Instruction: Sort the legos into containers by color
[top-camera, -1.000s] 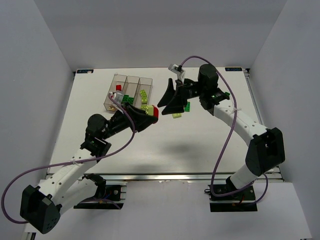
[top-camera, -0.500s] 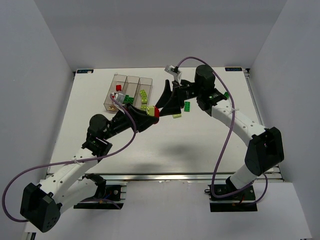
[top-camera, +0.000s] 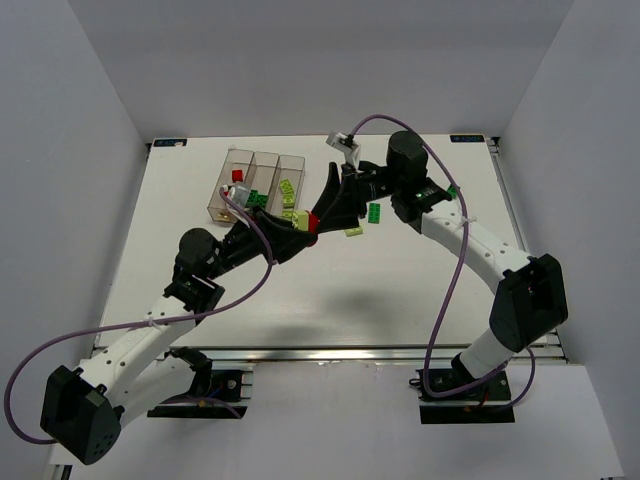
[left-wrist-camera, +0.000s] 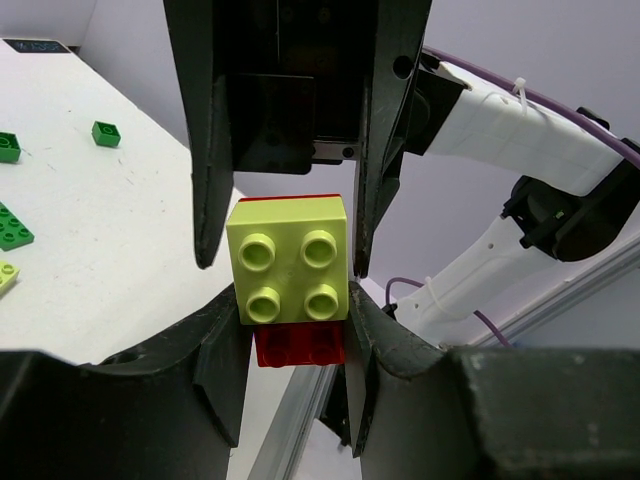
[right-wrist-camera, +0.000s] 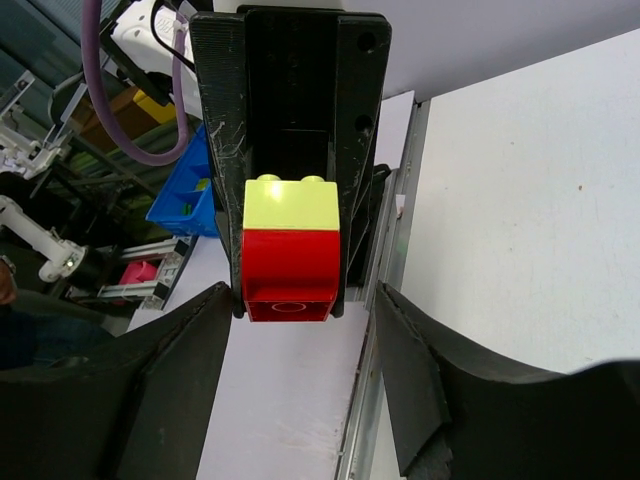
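Nearest to me, my left gripper (top-camera: 303, 230) is clamped on a stacked pair (top-camera: 312, 224) of legos held above the white counter (top-camera: 400, 300). The pair is a pale yellow-green studded plastic brick (left-wrist-camera: 290, 260) pressed onto a red plastic brick (left-wrist-camera: 298, 346). The left wrist view shows my fingers (left-wrist-camera: 225, 370) pinching the pair at its yellow-green end. The change is on the other side. Within the last second the right gripper (top-camera: 336, 203) has swung left, away from the loose bricks, and come in around the pair, and its jaws have drawn in from wide. They now stand apart on either side of the red brick, very close to its faces, and I cannot tell whether they touch it yet. I read this as the set-up for pulling the two colours apart, since a joined pair cannot go into one bin. Just to the right, a dark green flat brick (top-camera: 374, 212) and a small yellow-green loose brick (top-camera: 354, 231) lie on the counter. At the far left sit the three clear plastic containers (top-camera: 240, 153), joined side by side. Red, green and yellow-green bricks are already in them.
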